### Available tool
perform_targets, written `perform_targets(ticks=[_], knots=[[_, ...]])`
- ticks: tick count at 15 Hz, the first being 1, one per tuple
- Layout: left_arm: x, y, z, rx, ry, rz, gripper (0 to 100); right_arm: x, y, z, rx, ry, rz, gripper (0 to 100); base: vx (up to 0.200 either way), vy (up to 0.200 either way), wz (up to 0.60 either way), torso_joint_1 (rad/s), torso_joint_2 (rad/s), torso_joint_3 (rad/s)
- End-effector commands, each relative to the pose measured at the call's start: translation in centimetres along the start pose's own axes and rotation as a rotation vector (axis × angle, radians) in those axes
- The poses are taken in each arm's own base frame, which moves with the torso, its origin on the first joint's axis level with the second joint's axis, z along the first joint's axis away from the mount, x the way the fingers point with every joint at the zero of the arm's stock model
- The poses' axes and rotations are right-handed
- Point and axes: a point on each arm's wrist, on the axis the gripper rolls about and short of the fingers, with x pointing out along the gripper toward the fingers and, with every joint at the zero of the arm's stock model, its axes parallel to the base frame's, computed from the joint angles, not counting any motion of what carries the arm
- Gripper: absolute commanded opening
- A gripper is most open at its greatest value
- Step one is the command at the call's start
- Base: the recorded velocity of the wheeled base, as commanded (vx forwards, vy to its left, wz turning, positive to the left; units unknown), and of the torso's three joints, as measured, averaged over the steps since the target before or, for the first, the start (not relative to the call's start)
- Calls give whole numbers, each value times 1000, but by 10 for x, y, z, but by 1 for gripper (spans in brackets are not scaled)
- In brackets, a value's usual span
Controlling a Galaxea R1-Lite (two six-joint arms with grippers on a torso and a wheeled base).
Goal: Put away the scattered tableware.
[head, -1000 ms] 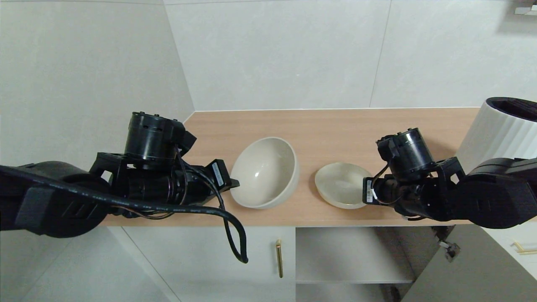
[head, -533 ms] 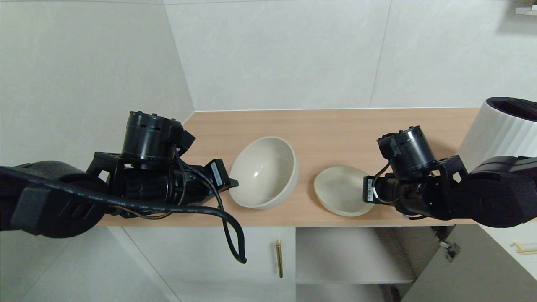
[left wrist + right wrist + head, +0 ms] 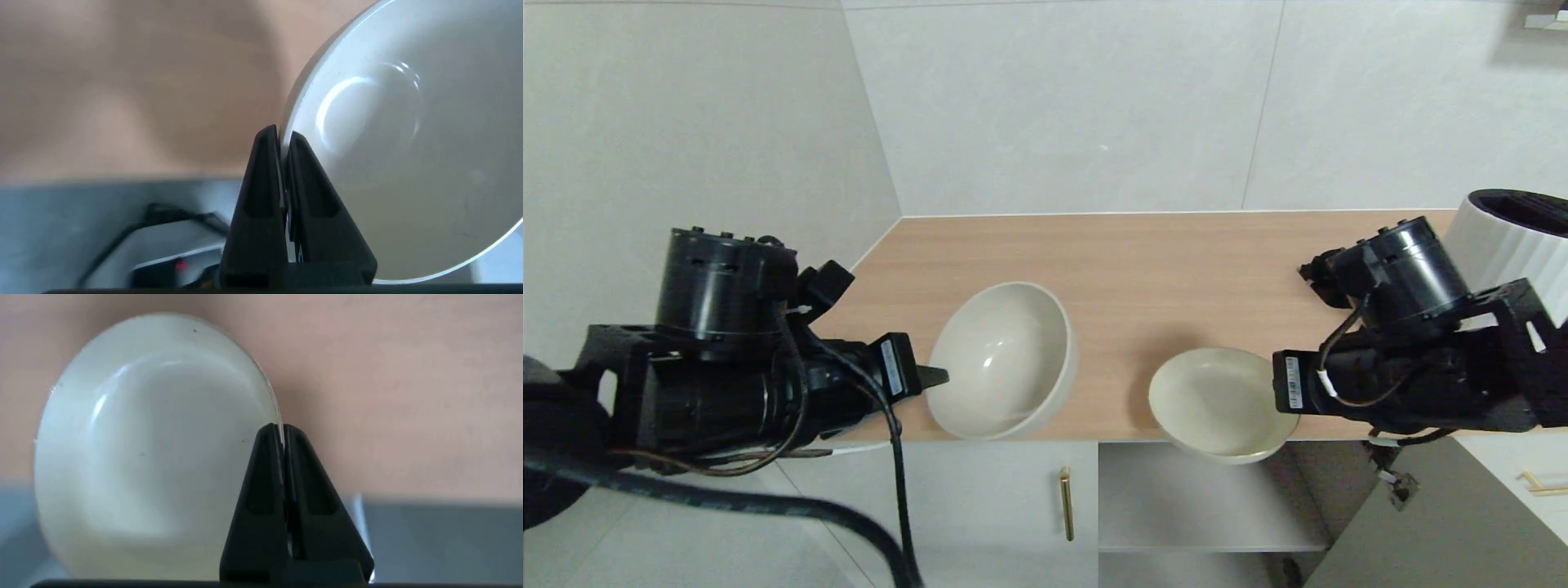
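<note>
Both bowls have been drawn toward the counter's front edge since the earlier frames, the large bowl (image 3: 1001, 359) toward 7 o'clock and the small bowl (image 3: 1217, 404) toward 5 o'clock, with the two arms pulled back along with them. In the head view the large bowl is seen tilted, its opening turned toward 10 o'clock, over the near strip of the counter (image 3: 1143, 261); whether its base touches the wood cannot be told. Its rim is pinched at 9 o'clock by the left gripper (image 3: 935, 377), and in the left wrist view the two fingers (image 3: 263, 175) are pressed together on either side of the thin rim. The small bowl is held at 3 o'clock of the large one, well apart from it, and its lower half hangs past the front edge, in front of the open cupboard shelf (image 3: 1201, 498). Its rim is clamped at 3 o'clock by the right gripper (image 3: 283, 437), the fingers closed tight on the cream edge. A white ribbed pot (image 3: 1515, 245) stands on the counter at 2 o'clock of the small bowl, behind the right arm. A brass handle (image 3: 1065, 502) is seen on the cupboard door at 6 o'clock of the large bowl.
</note>
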Motion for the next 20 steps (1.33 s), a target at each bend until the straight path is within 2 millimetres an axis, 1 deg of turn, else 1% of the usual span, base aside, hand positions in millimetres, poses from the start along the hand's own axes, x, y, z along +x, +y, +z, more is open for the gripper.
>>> perform_targets(ticks=[1, 2, 3, 5, 6, 10, 15, 20], knots=[[-30, 3, -9, 38, -17, -5, 0, -37, -10, 0, 9, 0, 81, 0, 0, 0, 0, 0, 0, 0], [-33, 3, -10, 39, -13, -2, 0, -43, -12, 0, 9, 5, 103, 0, 0, 0, 0, 0, 0, 0], [-39, 3, -11, 43, -8, 1, 0, -55, -15, -1, 11, 10, 145, 0, 0, 0, 0, 0, 0, 0], [-42, 2, -11, 44, -14, -3, 0, -71, -16, -6, -9, 35, 218, 0, 0, 0, 0, 0, 0, 0], [-42, 2, -11, 44, -13, -2, 0, -74, -17, -7, -10, 37, 227, 0, 0, 0, 0, 0, 0, 0], [-40, 3, -12, 43, -4, 3, 0, -69, -19, -13, -35, 55, 216, 0, 0, 0, 0, 0, 0, 0], [-37, 3, -12, 43, 4, 5, 0, -67, -18, -15, -45, 62, 211, 0, -200, 0, 0, 3, 4, 1], [-36, 4, -13, 42, 8, 8, 0, -63, -17, -15, -45, 73, 201, 0, 0, 0, 0, 0, 0, 0]])
